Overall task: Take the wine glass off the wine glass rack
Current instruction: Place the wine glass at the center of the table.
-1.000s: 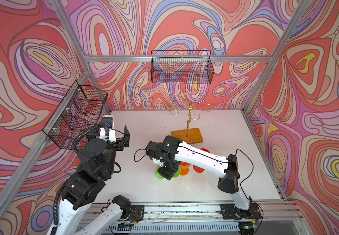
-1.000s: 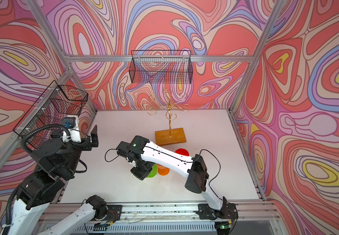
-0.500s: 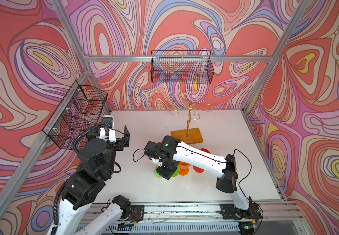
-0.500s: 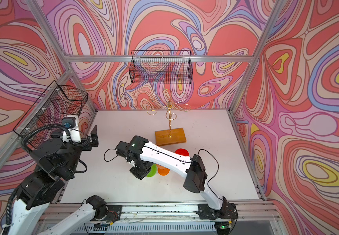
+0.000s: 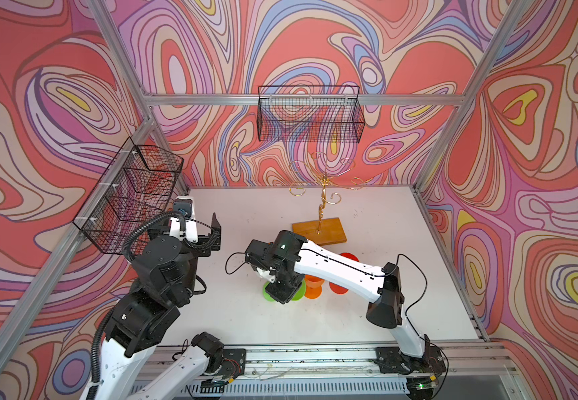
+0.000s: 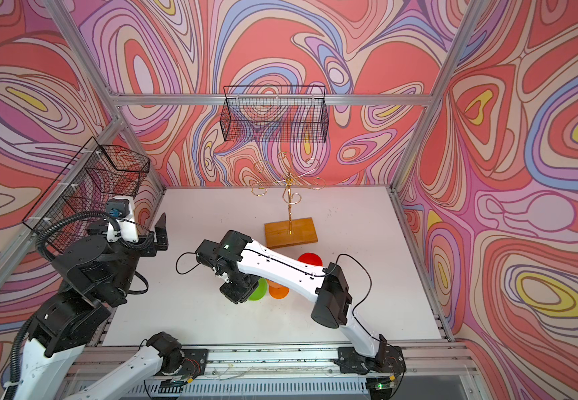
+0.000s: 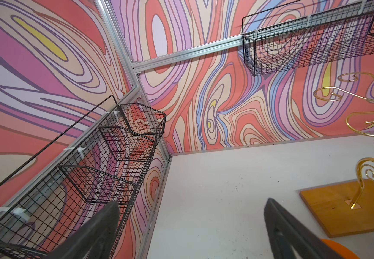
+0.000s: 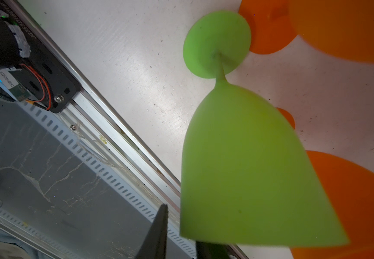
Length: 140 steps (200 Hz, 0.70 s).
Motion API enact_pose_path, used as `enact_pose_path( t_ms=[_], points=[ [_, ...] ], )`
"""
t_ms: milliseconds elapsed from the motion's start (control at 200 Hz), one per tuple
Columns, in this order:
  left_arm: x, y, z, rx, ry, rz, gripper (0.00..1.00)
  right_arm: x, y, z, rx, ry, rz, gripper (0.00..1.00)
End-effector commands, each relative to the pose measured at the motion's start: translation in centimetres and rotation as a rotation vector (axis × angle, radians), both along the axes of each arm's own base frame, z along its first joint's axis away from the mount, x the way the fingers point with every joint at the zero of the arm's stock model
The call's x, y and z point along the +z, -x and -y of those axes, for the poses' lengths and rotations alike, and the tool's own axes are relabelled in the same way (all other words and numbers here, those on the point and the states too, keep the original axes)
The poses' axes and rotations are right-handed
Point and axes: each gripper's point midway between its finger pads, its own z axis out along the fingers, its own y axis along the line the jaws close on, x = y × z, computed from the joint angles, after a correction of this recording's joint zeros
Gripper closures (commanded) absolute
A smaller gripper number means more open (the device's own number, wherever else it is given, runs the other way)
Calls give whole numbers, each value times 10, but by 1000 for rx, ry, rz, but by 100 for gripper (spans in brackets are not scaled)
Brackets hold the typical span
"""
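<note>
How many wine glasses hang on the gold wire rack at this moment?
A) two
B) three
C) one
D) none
D: in both top views every curled arm of the wine glass rack is bare, while the green wine glass, the orange one and the red one are down on the table.

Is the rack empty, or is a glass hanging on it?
Empty: every curled arm of the rack is bare in both top views.
</note>
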Motion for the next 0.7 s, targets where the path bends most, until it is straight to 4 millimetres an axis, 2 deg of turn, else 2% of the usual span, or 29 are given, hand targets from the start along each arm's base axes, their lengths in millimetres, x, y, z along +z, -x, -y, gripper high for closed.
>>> enact_pose_path(
  t_ms=[0, 140, 461, 626, 696],
  points=[
    [-5, -2, 0, 1, 6, -12, 0, 3, -4, -3, 4, -5, 25, 74],
    [-6, -2, 0, 1, 7, -13, 0, 8, -7, -7, 8, -25, 40, 73],
    [-6, 0, 0, -1, 7, -11, 0, 5, -11, -12, 11, -27, 56, 73],
    [-6, 0, 0, -2, 8, -13, 0, 6, -16, -14, 9, -26, 79, 62],
    [-6, 0, 0, -4, 9, -13, 0, 5, -17, -16, 10, -28, 82, 61]
  ],
)
